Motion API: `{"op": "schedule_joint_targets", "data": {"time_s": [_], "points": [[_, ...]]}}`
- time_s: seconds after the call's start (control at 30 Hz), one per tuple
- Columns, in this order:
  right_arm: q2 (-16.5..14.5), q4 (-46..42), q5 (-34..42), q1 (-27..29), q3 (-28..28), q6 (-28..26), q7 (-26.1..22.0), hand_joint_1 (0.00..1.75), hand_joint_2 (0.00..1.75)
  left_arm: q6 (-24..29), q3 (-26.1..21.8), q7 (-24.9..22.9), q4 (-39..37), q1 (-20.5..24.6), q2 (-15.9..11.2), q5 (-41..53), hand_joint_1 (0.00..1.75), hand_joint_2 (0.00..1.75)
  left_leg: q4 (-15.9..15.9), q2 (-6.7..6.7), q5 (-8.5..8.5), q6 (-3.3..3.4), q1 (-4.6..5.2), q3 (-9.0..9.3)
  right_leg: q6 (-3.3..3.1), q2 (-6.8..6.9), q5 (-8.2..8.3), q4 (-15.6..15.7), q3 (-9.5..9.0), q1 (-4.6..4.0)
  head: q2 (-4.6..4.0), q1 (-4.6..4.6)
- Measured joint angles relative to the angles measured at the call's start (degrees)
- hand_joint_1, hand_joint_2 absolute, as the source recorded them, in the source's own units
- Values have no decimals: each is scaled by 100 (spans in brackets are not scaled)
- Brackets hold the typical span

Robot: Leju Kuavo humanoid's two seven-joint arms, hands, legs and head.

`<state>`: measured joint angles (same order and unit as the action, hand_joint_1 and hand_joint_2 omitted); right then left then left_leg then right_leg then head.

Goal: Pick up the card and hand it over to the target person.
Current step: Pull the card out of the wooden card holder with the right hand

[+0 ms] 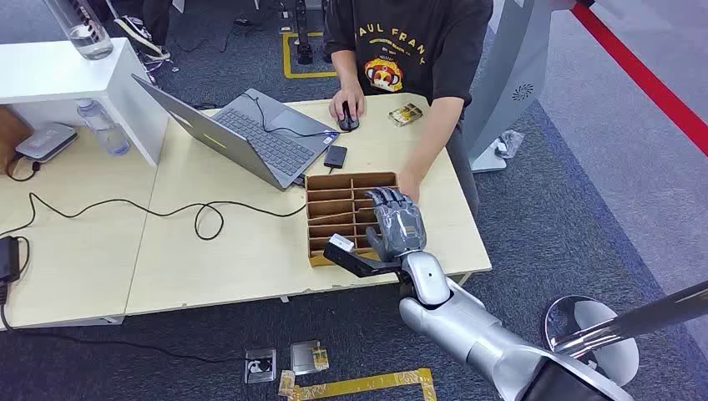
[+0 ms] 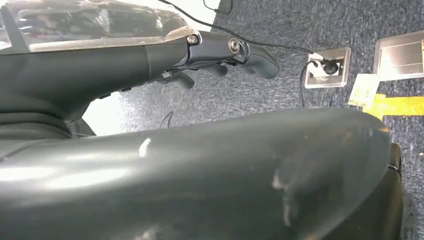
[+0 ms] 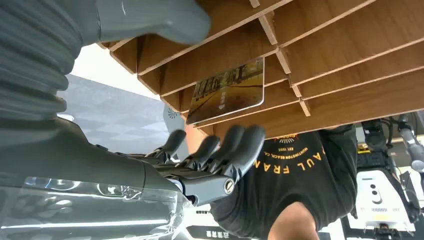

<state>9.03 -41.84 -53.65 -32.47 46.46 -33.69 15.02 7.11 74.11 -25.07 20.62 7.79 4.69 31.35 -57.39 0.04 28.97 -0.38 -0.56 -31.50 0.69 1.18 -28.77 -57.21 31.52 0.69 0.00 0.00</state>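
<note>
The card [image 3: 227,90], printed with a yellow tree picture, stands in a slot of the wooden slotted rack [image 1: 332,206] near the table's right front. My right hand [image 1: 396,224] hovers over the rack's right side, holding nothing. In the right wrist view its thumb [image 3: 150,20] and fingers [image 3: 220,150] are spread on either side of the card, apart from it. My left hand [image 2: 220,57] hangs beside my body above the carpet, also holding nothing. The person in a black T-shirt [image 1: 409,42] sits at the far side. One hand is on a mouse [image 1: 347,117] and the other hand [image 1: 409,180] rests by the rack.
An open laptop [image 1: 250,134] and a small black box [image 1: 336,156] lie behind the rack. A black cable [image 1: 200,213] loops across the table's middle. A small packet [image 1: 406,114] lies near the person. A white shelf [image 1: 67,75] and a bottle [image 1: 104,125] stand at the left.
</note>
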Motion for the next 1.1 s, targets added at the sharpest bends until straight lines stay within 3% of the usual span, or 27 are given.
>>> {"op": "schedule_joint_targets", "data": {"time_s": [0.07,0.1,0.13,0.47,0.63,0.77,0.9,1.1], "points": [[-1,8,13,-2,2,-11,-11,142,175,-9,3,2,2,3,-1,12,0,0,2,1,-1,0,0,2,-1,-2,1,2,-1,0,0,0],[-1,15,25,-4,5,-23,-22,160,175,-18,6,4,5,6,-3,25,0,0,3,2,-1,0,0,4,-1,-4,1,3,-3,0,0,0],[0,17,31,-4,7,-32,-26,163,175,-26,10,6,6,10,-3,34,0,0,5,2,-1,0,0,5,-2,-5,2,4,-4,0,0,0],[-57,151,60,-22,76,-184,-91,150,175,-78,-20,34,8,33,6,131,0,0,7,0,-1,0,-1,11,-2,-4,1,8,-10,-2,0,0],[-36,41,17,-30,47,-392,-93,155,175,-76,-35,38,5,29,14,158,0,0,4,2,0,-1,-1,5,-2,-4,1,4,-4,-1,0,0],[89,-557,-162,70,-109,-607,-12,161,175,-82,-68,40,8,23,16,203,0,0,3,3,0,-1,0,3,-2,-6,1,2,-1,-1,0,0],[116,-1548,-610,427,-803,-631,-25,168,175,-83,-97,41,14,14,20,238,0,0,-3,1,3,-1,0,-3,-2,-2,-3,-4,5,-1,0,0],[-113,-2063,-1024,802,-1651,-631,-412,171,175,-77,-135,52,16,-4,34,283,0,0,-1,0,2,-1,0,0,-3,-3,-2,-2,1,0,0,0]]}}
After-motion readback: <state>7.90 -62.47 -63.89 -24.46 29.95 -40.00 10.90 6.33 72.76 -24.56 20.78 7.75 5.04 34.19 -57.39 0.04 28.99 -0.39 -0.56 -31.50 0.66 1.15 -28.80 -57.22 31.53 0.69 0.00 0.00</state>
